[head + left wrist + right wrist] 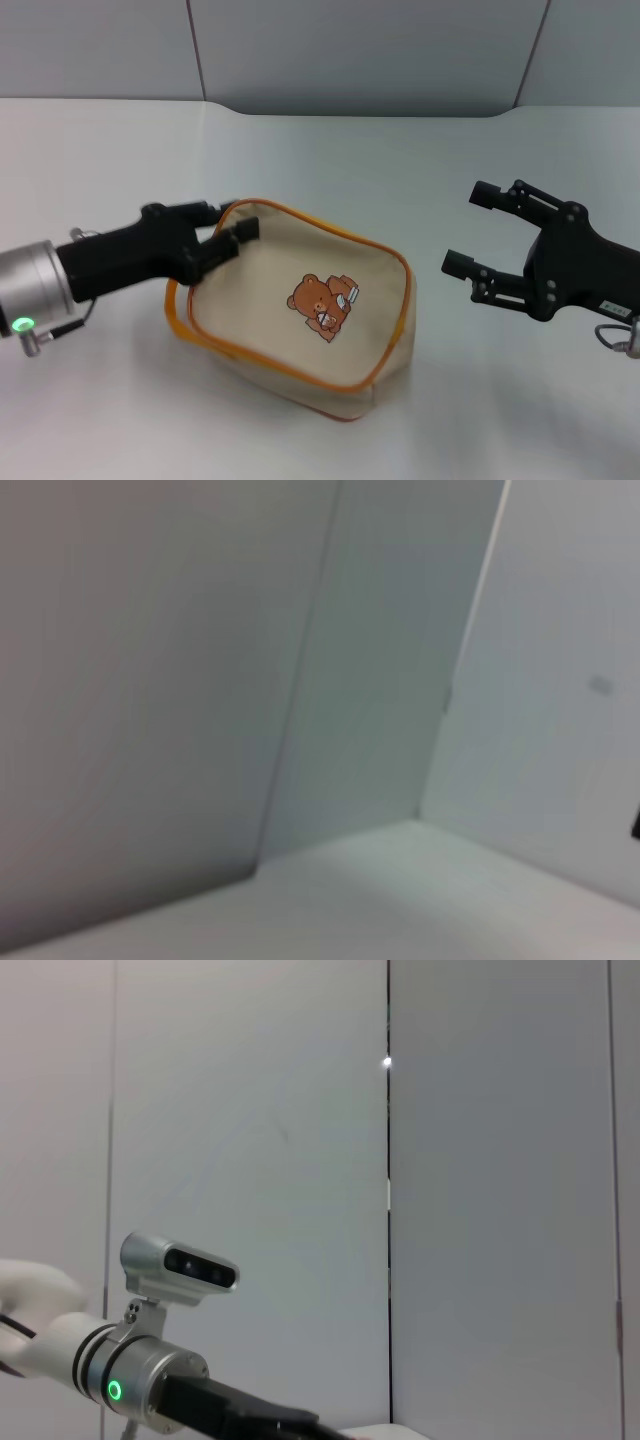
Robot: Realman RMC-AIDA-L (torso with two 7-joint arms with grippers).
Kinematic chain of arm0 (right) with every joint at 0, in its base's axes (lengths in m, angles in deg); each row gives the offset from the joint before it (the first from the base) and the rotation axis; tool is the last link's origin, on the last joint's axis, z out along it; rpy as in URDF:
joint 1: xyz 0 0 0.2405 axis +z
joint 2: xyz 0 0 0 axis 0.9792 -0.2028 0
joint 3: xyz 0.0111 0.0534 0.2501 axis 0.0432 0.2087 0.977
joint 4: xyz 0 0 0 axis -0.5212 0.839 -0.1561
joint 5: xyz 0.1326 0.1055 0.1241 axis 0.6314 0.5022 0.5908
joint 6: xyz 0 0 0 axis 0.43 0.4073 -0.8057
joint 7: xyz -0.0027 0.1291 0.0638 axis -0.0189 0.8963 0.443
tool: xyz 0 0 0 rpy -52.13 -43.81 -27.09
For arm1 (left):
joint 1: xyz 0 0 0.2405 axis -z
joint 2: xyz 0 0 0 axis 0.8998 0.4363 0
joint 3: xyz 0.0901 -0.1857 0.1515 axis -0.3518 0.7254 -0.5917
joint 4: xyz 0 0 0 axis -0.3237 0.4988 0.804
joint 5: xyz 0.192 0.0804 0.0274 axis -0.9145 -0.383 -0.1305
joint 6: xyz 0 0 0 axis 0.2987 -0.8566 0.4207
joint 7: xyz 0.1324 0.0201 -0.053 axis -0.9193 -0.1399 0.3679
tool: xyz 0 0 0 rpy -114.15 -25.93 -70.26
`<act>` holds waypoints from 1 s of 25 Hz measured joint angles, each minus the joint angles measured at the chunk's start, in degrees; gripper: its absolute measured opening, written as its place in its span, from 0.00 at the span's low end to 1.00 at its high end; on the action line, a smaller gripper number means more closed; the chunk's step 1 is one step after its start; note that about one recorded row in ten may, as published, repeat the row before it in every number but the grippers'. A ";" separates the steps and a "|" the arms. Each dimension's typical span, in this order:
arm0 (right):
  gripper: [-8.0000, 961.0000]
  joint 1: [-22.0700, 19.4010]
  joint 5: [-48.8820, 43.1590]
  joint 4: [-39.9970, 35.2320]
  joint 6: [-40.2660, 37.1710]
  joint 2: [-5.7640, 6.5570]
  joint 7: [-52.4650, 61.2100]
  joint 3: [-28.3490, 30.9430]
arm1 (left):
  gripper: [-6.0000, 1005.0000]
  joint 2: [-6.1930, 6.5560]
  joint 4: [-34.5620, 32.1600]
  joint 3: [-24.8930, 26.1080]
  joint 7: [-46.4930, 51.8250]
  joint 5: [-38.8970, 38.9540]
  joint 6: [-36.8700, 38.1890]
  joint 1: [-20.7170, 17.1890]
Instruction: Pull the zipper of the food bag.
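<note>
Even, soft light; left wrist view blurred, perhaps defocused.

Cream food bag [300, 305] on white table [120, 150], left gripper [228, 236] at its upper-left corner, right gripper [472, 228] open nearby

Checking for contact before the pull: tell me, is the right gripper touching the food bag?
No: the right gripper hangs open, apart from the food bag, with bare table between them.

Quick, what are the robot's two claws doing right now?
Left gripper: at the food bag's left edge; open or shut cannot be told.
Right gripper: open, holding nothing, hovering right of the bag.
</note>
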 joint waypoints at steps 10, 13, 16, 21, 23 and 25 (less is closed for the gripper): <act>0.88 3.10 -0.62 -0.47 -7.22 5.35 12.24 -6.19 | 0.55 5.79 -0.63 0.21 -2.89 3.22 24.56 -1.04; 0.87 3.87 -0.65 -1.00 -9.91 6.71 14.21 -11.04 | 0.68 5.97 -1.31 -6.71 -2.50 2.96 26.10 -0.93; 0.87 4.08 -0.68 -2.38 -9.90 6.61 15.91 -15.68 | 0.77 5.56 -1.45 -9.54 -2.27 2.91 25.81 -0.96; 0.87 3.66 -0.70 -2.76 -8.60 5.57 15.93 -16.77 | 0.78 5.44 -1.50 -10.82 -1.12 2.62 24.96 -1.06; 0.87 3.41 -0.69 -2.81 -8.54 5.44 15.78 -16.68 | 0.78 5.47 -1.53 -10.83 -0.90 2.50 24.61 -1.25; 0.87 3.27 -0.65 -2.81 -8.53 5.41 15.74 -16.66 | 0.78 5.49 -1.53 -10.84 -0.79 2.33 24.47 -1.32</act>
